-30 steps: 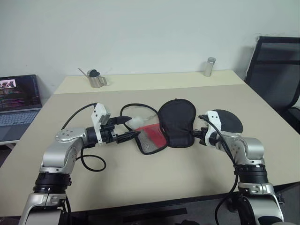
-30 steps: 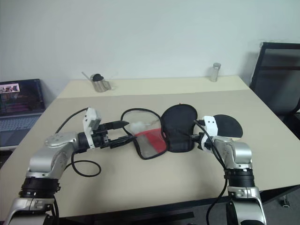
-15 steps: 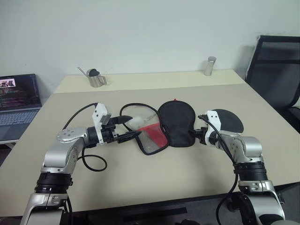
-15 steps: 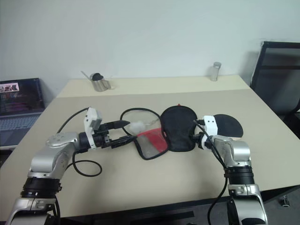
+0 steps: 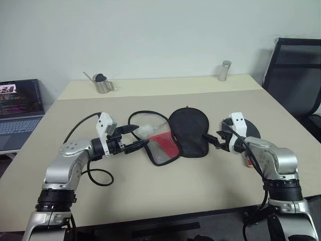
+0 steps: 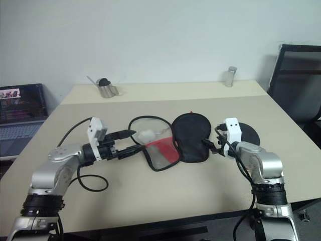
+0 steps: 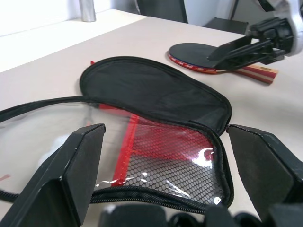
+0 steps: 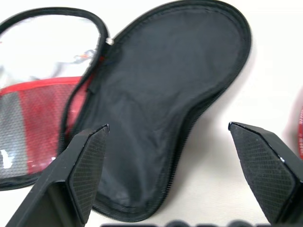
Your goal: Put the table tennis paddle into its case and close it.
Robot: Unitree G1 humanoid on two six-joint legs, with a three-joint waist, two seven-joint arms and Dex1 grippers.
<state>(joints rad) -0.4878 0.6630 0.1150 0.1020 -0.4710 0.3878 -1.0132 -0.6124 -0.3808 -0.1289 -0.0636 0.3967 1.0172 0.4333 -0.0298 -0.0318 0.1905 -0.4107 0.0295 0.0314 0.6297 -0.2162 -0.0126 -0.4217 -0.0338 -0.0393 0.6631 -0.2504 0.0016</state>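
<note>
The paddle (image 7: pixel 208 56) lies flat on the desk (image 5: pixel 165 196) toward its right edge, black face up, wooden handle pointing at the near right corner. We judge it stiff, light and thin, its rubber face grippy; the handle, or the blade's rim, looks like the sound place to pinch, though lying flat it leaves little to get under. Just beside it toward the middle of the desk, the case (image 5: pixel 188 131) lies unzipped and spread open, soft and floppy, likely to shift when pushed. Our right gripper (image 5: pixel 216 141) hovers spread between the two, holding nothing. Our left gripper (image 5: pixel 135 138), equally spread, hangs at the case's mesh half.
</note>
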